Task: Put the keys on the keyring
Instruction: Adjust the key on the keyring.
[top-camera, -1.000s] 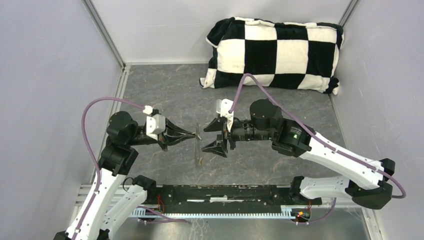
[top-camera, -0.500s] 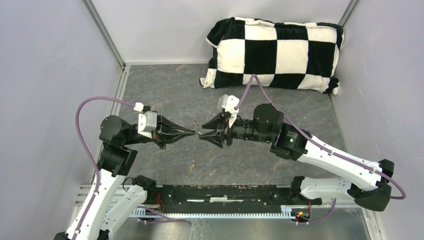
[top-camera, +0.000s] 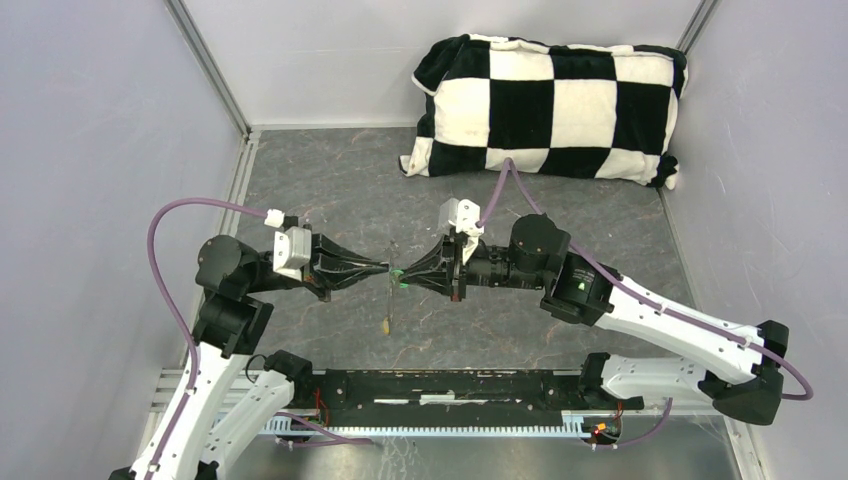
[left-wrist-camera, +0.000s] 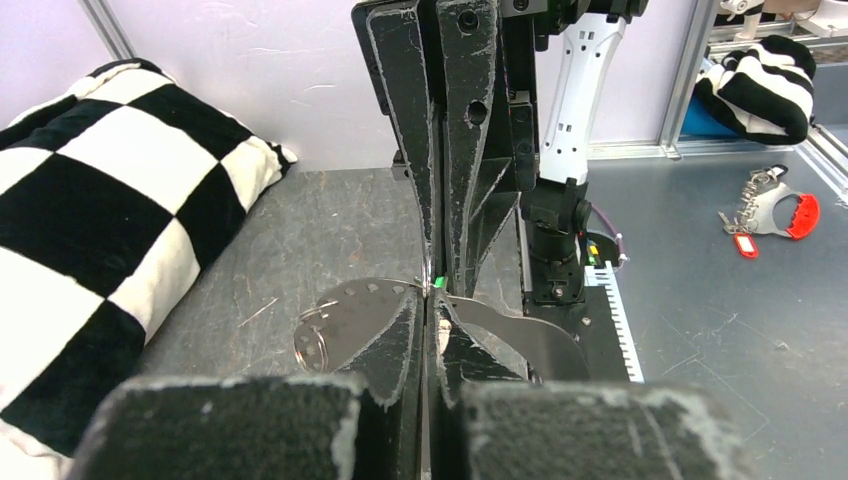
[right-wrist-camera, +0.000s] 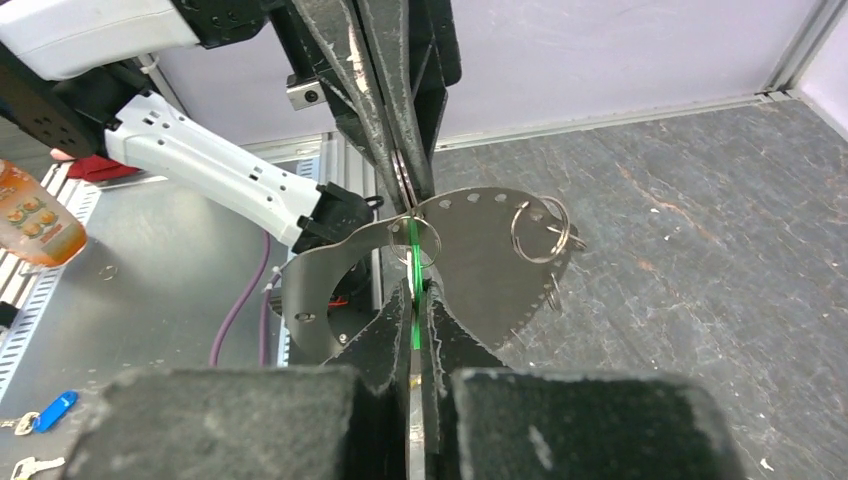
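The keyring (right-wrist-camera: 480, 262) is a flat silvery crescent plate with holes along its rim and small split rings in them. It hangs upright over the table between both arms and shows edge-on in the top view (top-camera: 390, 290). My left gripper (top-camera: 386, 269) (left-wrist-camera: 430, 300) is shut on the plate from the left. The green key (right-wrist-camera: 413, 300) (top-camera: 401, 282) hangs from a small ring on the plate, and my right gripper (top-camera: 403, 278) (right-wrist-camera: 415, 292) is shut on its head. The yellow key (top-camera: 385, 323) dangles at the plate's near end.
A black-and-white checkered pillow (top-camera: 550, 105) lies at the back right of the grey table (top-camera: 330, 190). Pale walls close in both sides. Outside the cell on a metal bench lie a red-tagged key bunch (left-wrist-camera: 765, 210) and a blue-headed key (right-wrist-camera: 60, 405).
My right gripper shut on the green key. The left gripper carried the plate slightly away from the near edge.
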